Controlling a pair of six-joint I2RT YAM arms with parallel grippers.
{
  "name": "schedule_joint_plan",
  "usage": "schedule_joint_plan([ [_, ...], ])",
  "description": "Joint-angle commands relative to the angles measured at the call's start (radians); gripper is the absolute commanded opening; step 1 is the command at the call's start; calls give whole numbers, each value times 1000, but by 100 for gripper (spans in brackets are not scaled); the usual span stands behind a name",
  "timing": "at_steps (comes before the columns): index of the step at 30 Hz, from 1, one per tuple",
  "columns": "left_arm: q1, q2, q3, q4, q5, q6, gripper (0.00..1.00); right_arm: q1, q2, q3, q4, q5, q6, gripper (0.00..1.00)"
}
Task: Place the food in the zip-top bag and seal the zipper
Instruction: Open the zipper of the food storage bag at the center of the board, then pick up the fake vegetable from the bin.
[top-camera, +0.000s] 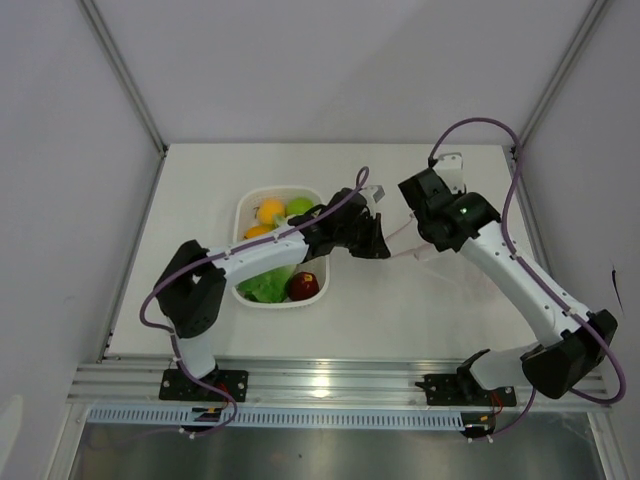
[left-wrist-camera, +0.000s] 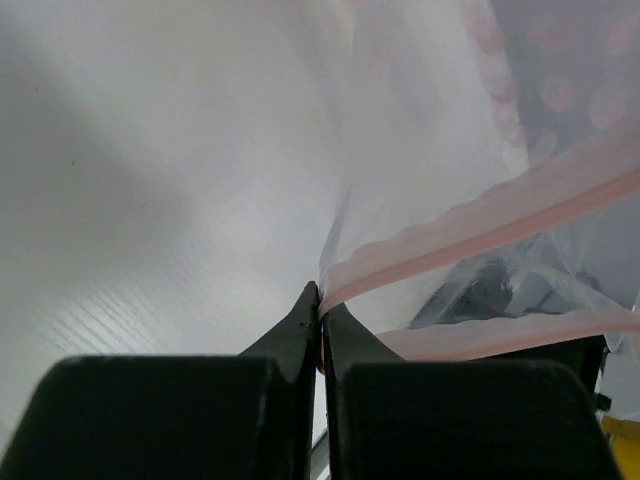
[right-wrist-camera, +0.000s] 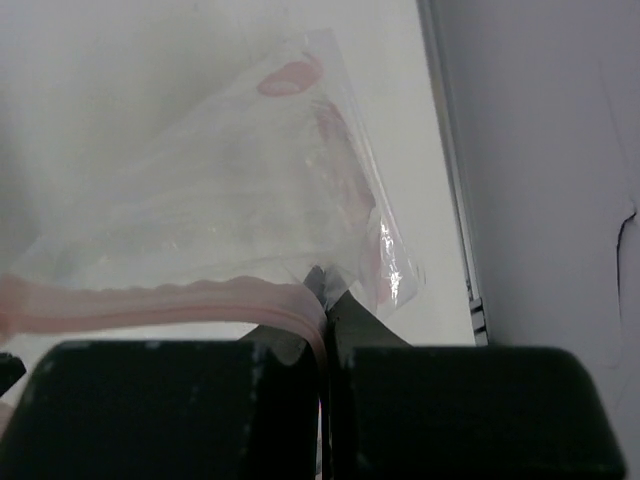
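Note:
The clear zip-top bag (top-camera: 440, 262) hangs stretched between my two grippers over the middle of the table. My left gripper (left-wrist-camera: 321, 300) is shut on one end of the pink zipper (left-wrist-camera: 480, 225). My right gripper (right-wrist-camera: 326, 292) is shut on the other end of the zipper (right-wrist-camera: 150, 298), with the bag (right-wrist-camera: 250, 180) spreading out beyond it. In the top view the left gripper (top-camera: 384, 243) and right gripper (top-camera: 420, 238) stand close together. The food stays in the white basket (top-camera: 243, 210): an orange fruit (top-camera: 270, 210), a green fruit (top-camera: 299, 207), a lettuce (top-camera: 264, 288) and a dark red apple (top-camera: 304, 287).
The left arm (top-camera: 260, 258) reaches across the basket and hides part of its contents. Grey walls close the table on the left, back and right. A metal rail (top-camera: 330, 380) runs along the near edge.

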Motion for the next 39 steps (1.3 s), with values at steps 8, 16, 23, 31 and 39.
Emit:
schedule_joint_plan([
  [8, 20, 20, -50, -27, 24, 53, 2, 55, -11, -123, 59, -134, 17, 0],
  [16, 21, -67, -97, -38, -66, 90, 53, 67, 2, -161, 87, -170, 14, 0],
  [23, 20, -234, -165, 6, -133, 168, 85, 69, 5, -190, 110, -197, 12, 0],
  [31, 20, -502, -298, 54, -180, 267, 100, 72, 14, -219, 142, -234, 2, 0],
  [39, 87, -734, -470, -35, -192, 525, 99, 81, 20, -216, 150, -259, -11, 0],
])
